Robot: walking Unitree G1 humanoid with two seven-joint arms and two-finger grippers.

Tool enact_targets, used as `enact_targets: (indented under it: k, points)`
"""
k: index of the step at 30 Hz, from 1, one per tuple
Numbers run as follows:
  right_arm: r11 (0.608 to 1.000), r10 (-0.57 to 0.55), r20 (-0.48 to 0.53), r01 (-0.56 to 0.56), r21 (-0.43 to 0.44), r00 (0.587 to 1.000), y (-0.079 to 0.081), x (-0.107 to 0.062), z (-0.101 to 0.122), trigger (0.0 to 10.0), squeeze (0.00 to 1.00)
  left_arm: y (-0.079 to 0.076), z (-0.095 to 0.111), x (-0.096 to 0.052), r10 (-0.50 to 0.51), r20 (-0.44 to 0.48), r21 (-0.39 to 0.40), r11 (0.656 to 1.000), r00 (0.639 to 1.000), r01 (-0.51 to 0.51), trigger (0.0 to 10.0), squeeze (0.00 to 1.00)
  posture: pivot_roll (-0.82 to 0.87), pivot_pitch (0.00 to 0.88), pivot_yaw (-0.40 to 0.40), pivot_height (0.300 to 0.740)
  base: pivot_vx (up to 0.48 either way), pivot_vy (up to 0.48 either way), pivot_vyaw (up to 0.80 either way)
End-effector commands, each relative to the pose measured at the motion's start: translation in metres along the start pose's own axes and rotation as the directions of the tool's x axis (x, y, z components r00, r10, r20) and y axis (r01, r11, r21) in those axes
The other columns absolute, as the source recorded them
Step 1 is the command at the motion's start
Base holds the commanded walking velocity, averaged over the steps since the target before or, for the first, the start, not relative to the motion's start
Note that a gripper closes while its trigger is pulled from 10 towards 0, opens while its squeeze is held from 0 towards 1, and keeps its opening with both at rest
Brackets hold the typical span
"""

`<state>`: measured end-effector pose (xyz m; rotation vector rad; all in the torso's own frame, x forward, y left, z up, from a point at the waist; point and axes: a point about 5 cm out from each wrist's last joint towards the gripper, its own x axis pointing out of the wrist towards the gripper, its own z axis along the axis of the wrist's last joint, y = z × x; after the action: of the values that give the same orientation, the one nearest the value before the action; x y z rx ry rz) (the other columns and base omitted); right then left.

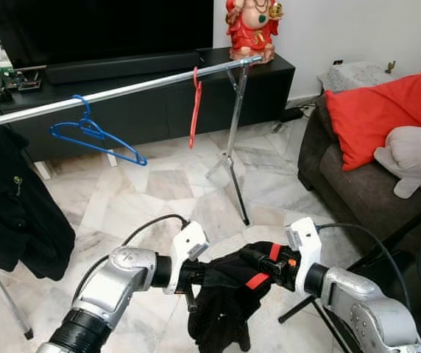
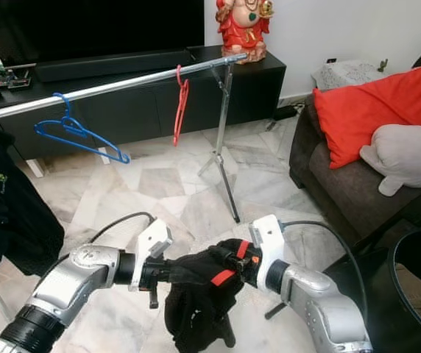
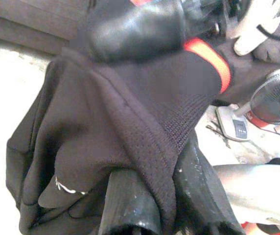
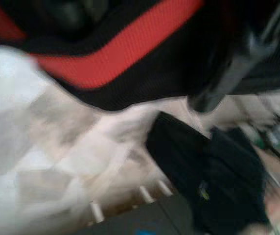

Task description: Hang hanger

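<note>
A black garment with red trim (image 1: 225, 301) hangs bunched between my two grippers, low in front of me. My left gripper (image 1: 194, 281) is shut on its left side, and the cloth (image 3: 105, 122) drapes over its fingers (image 3: 130, 205). From the right, my right gripper (image 1: 266, 263) is shut on the part with the red band (image 4: 120, 49). I cannot tell whether a hanger is inside the cloth. Beyond stands a silver clothes rail (image 1: 122, 92) carrying a blue hanger (image 1: 93, 136) and a red hanger (image 1: 194, 110).
Dark clothing (image 1: 12, 206) hangs from the rail's left end. The rail's splayed legs (image 1: 232, 154) stand on the marble floor. A dark sofa (image 1: 343, 184) with a red cushion (image 1: 387, 110) is on the right, and a black TV cabinet (image 1: 159, 103) lies behind the rail. A dark basket rim (image 2: 398, 272) sits near right.
</note>
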<state>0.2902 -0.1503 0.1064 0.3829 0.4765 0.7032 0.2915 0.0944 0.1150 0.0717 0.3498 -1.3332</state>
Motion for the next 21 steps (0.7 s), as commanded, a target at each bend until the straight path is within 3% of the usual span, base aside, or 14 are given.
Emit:
enact_targets:
  k: [1,2,4,9,10,11,12,13,15,17,18,19,21]
  points:
    - [0.996,-0.025,0.026,0.022,0.085,0.999,-0.006,-0.004,0.003,10.0,1.00,-0.002,0.005,-0.001,-0.009,0.013,0.014,1.000,1.000,0.009,0.0,0.00,-0.09,0.128,0.015,0.740,0.000,0.000,0.00]
    - [0.984,-0.027,0.051,0.017,0.178,0.998,-0.009,-0.004,-0.002,10.0,1.00,-0.002,0.005,-0.002,-0.011,0.010,0.014,1.000,1.000,0.011,0.0,0.00,-0.09,0.127,0.016,0.740,0.000,0.000,0.00]
    - [0.970,-0.042,0.049,0.029,0.242,0.998,-0.013,-0.003,-0.009,10.0,1.00,-0.002,0.005,-0.003,-0.013,0.008,0.015,1.000,1.000,0.013,0.0,0.00,-0.09,0.127,0.016,0.740,0.000,0.000,0.00]
    - [0.954,-0.115,-0.026,0.118,0.277,0.993,-0.023,-0.002,-0.025,10.0,0.98,-0.001,0.005,-0.003,-0.012,0.005,0.018,1.000,1.000,0.012,0.0,0.00,-0.09,0.129,0.016,0.740,0.000,0.000,0.00]
    - [0.944,-0.144,-0.039,0.149,0.293,0.989,-0.027,-0.003,-0.027,10.0,0.75,-0.001,0.005,-0.003,-0.013,0.004,0.018,1.000,1.000,0.013,0.0,0.00,-0.09,0.128,0.016,0.740,0.000,0.000,0.00]
    - [0.937,-0.162,-0.046,0.168,0.305,0.986,-0.030,-0.003,-0.028,10.0,0.75,-0.001,0.005,-0.003,-0.013,0.003,0.018,1.000,1.000,0.013,0.0,0.00,-0.09,0.128,0.016,0.740,0.000,0.000,0.00]
    - [0.910,-0.216,-0.061,0.223,0.349,0.975,-0.037,-0.004,-0.031,10.0,0.20,-0.002,0.005,-0.003,-0.014,0.002,0.017,1.000,1.000,0.014,0.0,0.00,-0.09,0.129,0.017,0.740,0.000,0.000,0.00]
    - [0.893,-0.246,-0.070,0.254,0.371,0.967,-0.041,-0.005,-0.032,10.0,0.00,-0.002,0.005,-0.003,-0.014,0.002,0.017,1.000,1.000,0.014,0.0,0.00,-0.09,0.129,0.016,0.740,0.000,0.000,0.00]
    - [0.892,-0.250,-0.074,0.259,0.371,0.965,-0.042,-0.006,-0.034,10.0,0.00,-0.002,0.004,-0.003,-0.014,0.001,0.016,1.000,1.000,0.014,0.0,0.00,-0.09,0.129,0.016,0.740,0.000,0.000,0.00]
    - [0.916,-0.265,-0.109,0.285,0.282,0.958,-0.043,-0.008,-0.037,10.0,0.00,-0.002,0.004,-0.003,-0.016,-0.001,0.015,1.000,1.000,0.016,0.0,0.00,-0.09,0.131,0.019,0.740,0.000,0.000,0.00]
    - [0.916,-0.265,-0.109,0.285,0.282,0.958,-0.043,-0.008,-0.037,10.0,0.00,-0.002,0.004,-0.003,-0.016,-0.001,0.015,1.000,1.000,0.016,0.0,0.00,-0.09,0.131,0.019,0.740,0.000,0.000,0.00]
    - [0.942,-0.294,-0.138,0.311,0.124,0.946,-0.044,-0.010,-0.040,10.0,0.00,-0.003,0.003,-0.004,-0.026,-0.007,0.015,1.000,1.000,0.026,0.0,0.00,-0.09,0.133,0.021,0.740,0.000,0.000,0.00]
    - [0.952,-0.305,-0.142,0.302,-0.043,0.942,-0.046,-0.014,-0.040,10.0,0.00,-0.004,0.002,-0.005,-0.040,-0.021,0.019,0.999,0.999,0.041,0.0,0.00,-0.09,0.132,0.022,0.740,0.000,0.000,0.00]
